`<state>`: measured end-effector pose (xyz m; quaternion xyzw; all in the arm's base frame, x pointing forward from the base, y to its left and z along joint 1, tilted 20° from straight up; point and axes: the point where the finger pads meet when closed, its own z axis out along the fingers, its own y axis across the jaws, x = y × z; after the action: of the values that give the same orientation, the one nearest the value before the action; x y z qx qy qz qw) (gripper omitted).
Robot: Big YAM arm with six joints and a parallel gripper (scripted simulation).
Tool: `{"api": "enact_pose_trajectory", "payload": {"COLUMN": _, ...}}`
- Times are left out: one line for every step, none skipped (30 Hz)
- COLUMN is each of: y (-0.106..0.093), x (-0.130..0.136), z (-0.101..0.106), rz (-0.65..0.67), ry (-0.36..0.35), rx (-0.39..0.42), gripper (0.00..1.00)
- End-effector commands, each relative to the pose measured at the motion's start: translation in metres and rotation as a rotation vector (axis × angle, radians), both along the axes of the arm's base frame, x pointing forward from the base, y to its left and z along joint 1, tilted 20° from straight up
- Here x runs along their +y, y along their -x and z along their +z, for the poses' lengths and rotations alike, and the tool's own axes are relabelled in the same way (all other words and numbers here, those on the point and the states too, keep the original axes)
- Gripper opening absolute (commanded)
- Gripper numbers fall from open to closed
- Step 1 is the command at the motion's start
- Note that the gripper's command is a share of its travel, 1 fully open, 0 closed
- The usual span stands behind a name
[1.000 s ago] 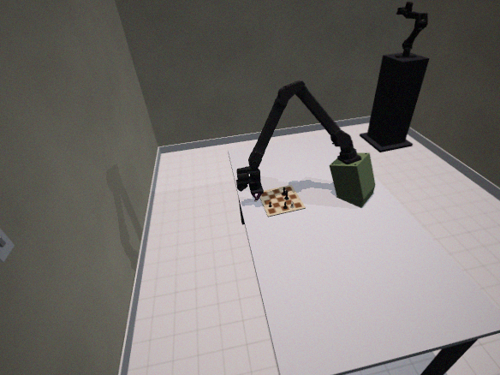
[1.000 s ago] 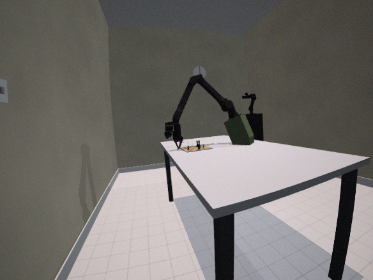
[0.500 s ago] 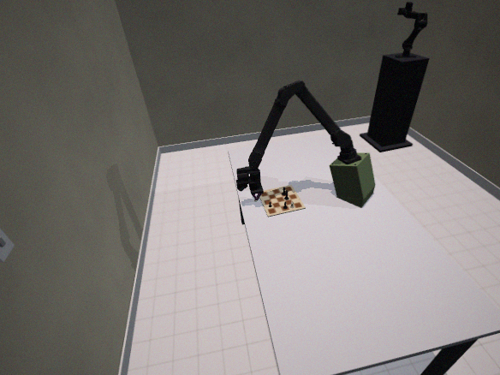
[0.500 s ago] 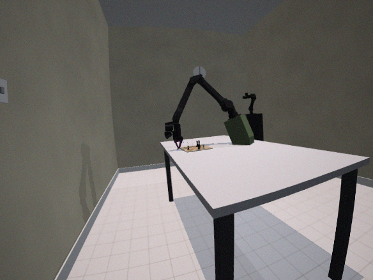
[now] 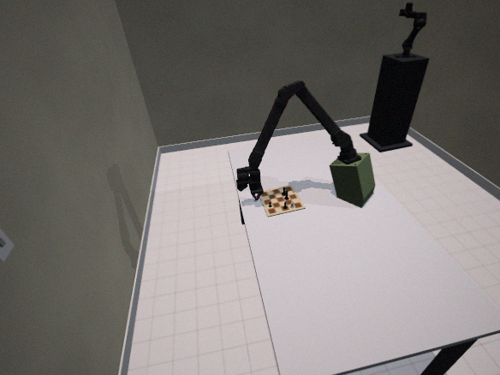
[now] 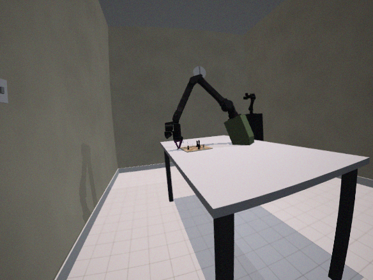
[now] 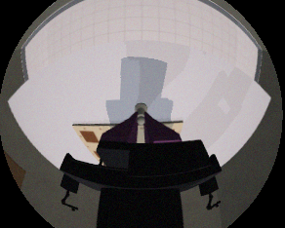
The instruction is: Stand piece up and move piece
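The small chessboard (image 5: 274, 211) (image 6: 204, 148) (image 7: 87, 134) lies near the table's left edge. Several dark pieces stand on it, among them one (image 5: 285, 192) (image 6: 198, 144) near the middle. A greyish piece (image 5: 292, 205) stands near the right side. My gripper (image 5: 256, 197) (image 6: 178, 146) (image 7: 141, 115) is low over the bare table just left of the board, pointing down. Its purple fingers are shut on a slim pale chess piece, seen upright between them in the wrist view. I cannot tell whether its base touches the table.
The arm's green base block (image 5: 353, 180) (image 6: 239, 129) stands to the right of the board. A black pedestal (image 5: 395, 98) (image 6: 256, 124) with a second small arm stands on the floor behind. The table's left edge (image 5: 241, 197) is close beside the gripper.
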<state>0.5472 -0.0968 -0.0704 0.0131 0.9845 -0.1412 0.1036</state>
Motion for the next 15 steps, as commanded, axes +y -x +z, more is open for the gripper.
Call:
{"api": "enact_pose_trajectory", "payload": {"y": -0.0237, "x": -0.0040, "z": 0.0183, "rz": 0.008, "ry": 0.006, "rx": -0.052, "gripper": 0.00}}
{"api": "enact_pose_trajectory", "payload": {"y": -0.0237, "x": -0.0040, "z": 0.0183, "rz": 0.008, "ry": 0.006, "rx": -0.052, "gripper": 0.00}}
{"api": "enact_pose_trajectory", "payload": {"y": -0.0237, "x": -0.0040, "z": 0.0183, "rz": 0.008, "ry": 0.006, "rx": -0.052, "gripper": 0.00}}
{"api": "enact_pose_trajectory", "payload": {"y": -0.0236, "x": -0.0040, "z": 0.0182, "rz": 0.009, "ry": 0.006, "rx": -0.051, "gripper": 0.00}}
{"api": "enact_pose_trajectory", "payload": {"y": -0.0236, "x": -0.0040, "z": 0.0181, "rz": 0.010, "ry": 0.006, "rx": -0.051, "gripper": 0.00}}
{"api": "enact_pose_trajectory", "payload": {"y": -0.0236, "x": -0.0040, "z": 0.0181, "rz": 0.010, "ry": 0.006, "rx": -0.051, "gripper": 0.00}}
{"api": "enact_pose_trajectory", "payload": {"y": -0.0236, "x": -0.0040, "z": 0.0181, "rz": 0.010, "ry": 0.006, "rx": -0.051, "gripper": 0.00}}
{"api": "enact_pose_trajectory", "payload": {"y": -0.0236, "x": -0.0040, "z": 0.0180, "rz": 0.010, "ry": 0.006, "rx": -0.051, "gripper": 0.00}}
{"api": "enact_pose_trajectory", "payload": {"y": -0.0235, "x": -0.0040, "z": 0.0179, "rz": 0.011, "ry": 0.007, "rx": -0.050, "gripper": 0.00}}
{"api": "enact_pose_trajectory", "payload": {"y": -0.0234, "x": -0.0040, "z": 0.0178, "rz": 0.012, "ry": 0.007, "rx": -0.049, "gripper": 0.00}}
{"api": "enact_pose_trajectory", "payload": {"y": -0.0233, "x": -0.0040, "z": 0.0176, "rz": 0.013, "ry": 0.007, "rx": -0.048, "gripper": 0.00}}
{"api": "enact_pose_trajectory", "payload": {"y": -0.0232, "x": -0.0040, "z": 0.0174, "rz": 0.014, "ry": 0.007, "rx": -0.047, "gripper": 0.00}}
{"api": "enact_pose_trajectory", "payload": {"y": -0.0232, "x": -0.0040, "z": 0.0172, "rz": 0.015, "ry": 0.007, "rx": -0.046, "gripper": 0.00}}
{"api": "enact_pose_trajectory", "payload": {"y": -0.0231, "x": -0.0040, "z": 0.0170, "rz": 0.016, "ry": 0.007, "rx": -0.045, "gripper": 0.00}}
{"api": "enact_pose_trajectory", "payload": {"y": -0.0230, "x": -0.0040, "z": 0.0169, "rz": 0.017, "ry": 0.008, "rx": -0.045, "gripper": 0.00}}
